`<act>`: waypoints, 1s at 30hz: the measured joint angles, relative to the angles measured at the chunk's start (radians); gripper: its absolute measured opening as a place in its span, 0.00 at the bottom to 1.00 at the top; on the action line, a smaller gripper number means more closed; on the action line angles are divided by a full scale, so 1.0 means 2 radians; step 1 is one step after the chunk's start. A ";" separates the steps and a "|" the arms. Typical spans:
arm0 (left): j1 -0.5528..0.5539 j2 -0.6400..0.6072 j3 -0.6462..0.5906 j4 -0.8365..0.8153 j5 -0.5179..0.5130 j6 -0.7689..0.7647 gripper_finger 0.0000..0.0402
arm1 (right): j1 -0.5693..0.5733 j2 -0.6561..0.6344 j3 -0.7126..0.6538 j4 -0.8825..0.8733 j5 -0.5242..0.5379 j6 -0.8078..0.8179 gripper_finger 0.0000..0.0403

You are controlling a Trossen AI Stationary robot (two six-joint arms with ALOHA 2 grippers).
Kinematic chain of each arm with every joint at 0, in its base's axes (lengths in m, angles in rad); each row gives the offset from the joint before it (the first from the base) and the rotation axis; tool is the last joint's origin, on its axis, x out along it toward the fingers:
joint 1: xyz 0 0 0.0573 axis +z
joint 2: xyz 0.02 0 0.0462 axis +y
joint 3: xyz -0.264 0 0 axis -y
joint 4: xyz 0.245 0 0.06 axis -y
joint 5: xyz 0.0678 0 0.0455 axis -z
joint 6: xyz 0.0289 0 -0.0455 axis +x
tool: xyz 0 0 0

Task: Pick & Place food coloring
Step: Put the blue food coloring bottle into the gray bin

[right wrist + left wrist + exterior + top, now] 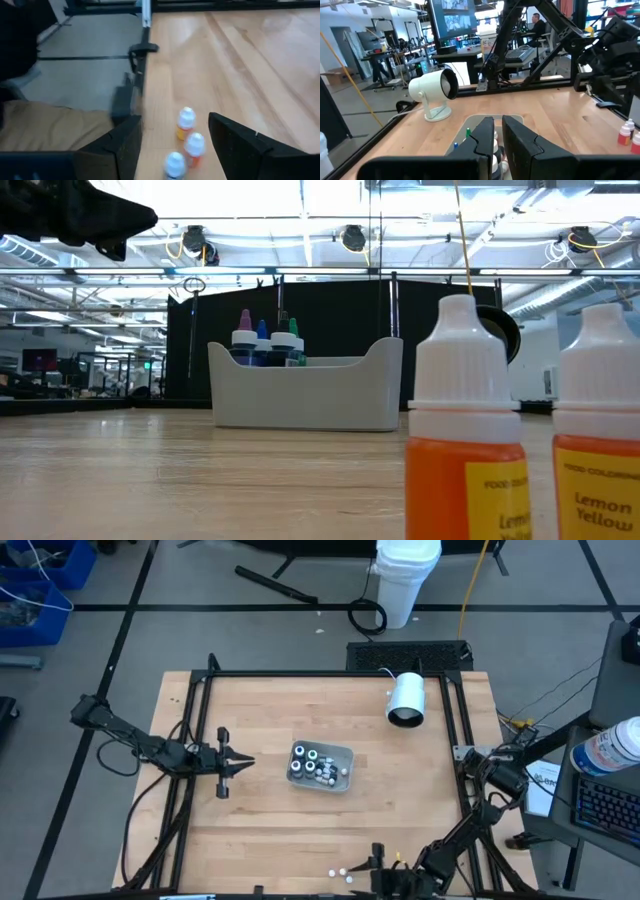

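We see a pale wooden table (260, 820) in a workshop hall. The right gripper (175, 142) stands spread and released over three food coloring bottles (186, 123) between its fingers; more bottles fill the grey tray (345, 755) just ahead of the left gripper (245, 764), whose fingers sit nearly together, grasping nothing.

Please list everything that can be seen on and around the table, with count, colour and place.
Tray: one, grey, table centre.
Bottles in tray: several, dark with pale or coloured tops.
Loose bottles: three, white caps, orange or yellow bodies, near table edge.
Lamp-like cylinder: one, white, far side of table.
Bucket: one, white, on floor beyond table.
Left gripper: dark, beside the tray, nearly closed.
Right gripper: dark, open over loose bottles.
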 joint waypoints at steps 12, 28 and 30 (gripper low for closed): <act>0.000 0.000 0.000 -0.009 0.001 -0.016 0.12 | 0.010 0.034 0.050 -0.017 -0.010 -0.020 0.53; 0.000 0.000 0.000 -0.012 0.000 -0.024 0.12 | 0.005 0.040 0.049 -0.066 0.026 0.025 0.53; 0.000 0.000 0.000 -0.012 0.000 -0.024 0.12 | 0.000 0.048 0.049 -0.065 0.023 0.038 0.53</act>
